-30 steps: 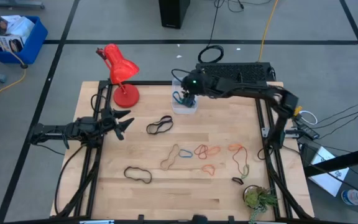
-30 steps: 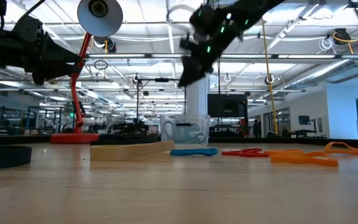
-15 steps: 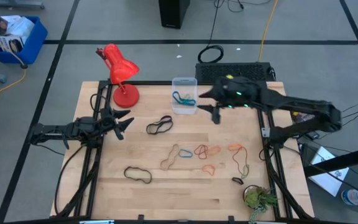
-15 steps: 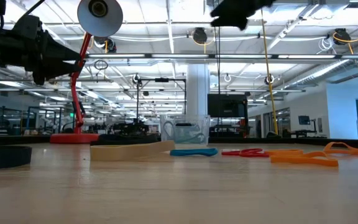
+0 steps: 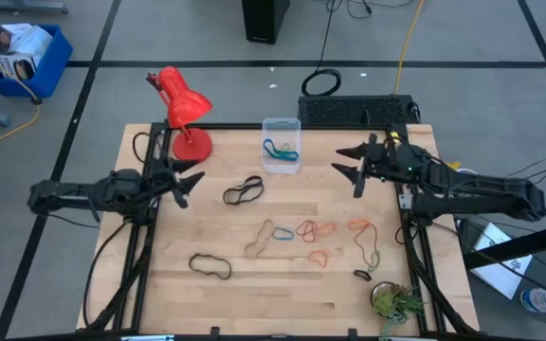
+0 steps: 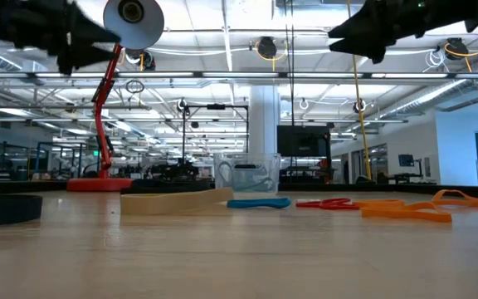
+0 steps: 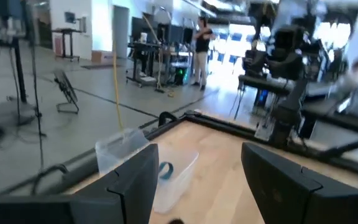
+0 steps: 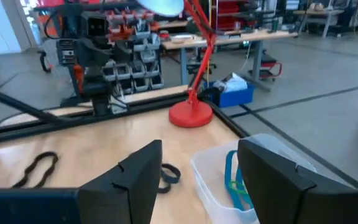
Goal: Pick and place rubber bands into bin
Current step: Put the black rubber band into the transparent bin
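The clear bin stands at the table's far middle with a blue-green rubber band lying in it; it also shows as the bin and the bin. Loose rubber bands lie flat on the wood: a black one, another black one, a tan and blue pair, red and orange ones, and orange and olive ones. My right gripper hangs open right of the bin, pointing level at it. My left gripper is open at the left, high above the table.
A red desk lamp stands at the far left corner, left of the bin. A small plant sits at the near right corner. Black frame rails run along both side edges. A blue crate is on the floor beyond.
My right gripper has drawn back from over the bin toward the table's right edge and has tipped up from slanting down to level, open throughout. My left gripper has risen.
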{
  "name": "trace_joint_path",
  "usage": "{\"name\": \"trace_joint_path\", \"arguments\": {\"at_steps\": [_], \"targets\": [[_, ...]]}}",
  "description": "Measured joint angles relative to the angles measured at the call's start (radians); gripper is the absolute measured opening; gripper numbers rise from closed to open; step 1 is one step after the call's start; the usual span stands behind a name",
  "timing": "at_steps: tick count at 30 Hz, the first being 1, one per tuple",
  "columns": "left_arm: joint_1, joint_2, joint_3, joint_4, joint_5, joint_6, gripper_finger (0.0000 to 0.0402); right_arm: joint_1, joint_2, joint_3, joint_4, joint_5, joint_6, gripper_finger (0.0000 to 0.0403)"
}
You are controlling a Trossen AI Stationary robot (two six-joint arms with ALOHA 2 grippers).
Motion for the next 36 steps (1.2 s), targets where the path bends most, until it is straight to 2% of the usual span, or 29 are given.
{"name": "trace_joint_path", "arguments": {"at_steps": [4,10,15,20,25,36], "targets": [[0.0,0.245,0.235,-0.149,0.033,0.102,0.0237,0.0,-0.021,-0.005,0.0,-0.001,-0.005,0.0208],[-0.004,0.58,0.597,-0.5,0.061,0.124,0.0236,0.0,-0.022,-0.005,-0.003,-0.003,-0.01,0.0208],[0.017,0.827,0.79,-0.684,0.118,0.094,0.0236,0.0,-0.021,-0.005,-0.026,-0.004,-0.011,0.0208],[0.045,1.044,0.889,-0.746,0.141,0.061,0.0236,0.0,-0.021,-0.005,-0.057,-0.004,-0.011,0.0208],[0.101,1.215,0.941,-0.787,0.139,-0.08,0.0236,0.0,-0.021,-0.005,-0.078,-0.004,-0.011,0.0208],[0.178,1.403,0.947,-0.95,0.161,-0.272,0.0236,0.0,-0.021,-0.005,-0.114,-0.005,-0.011,0.0208]]}}
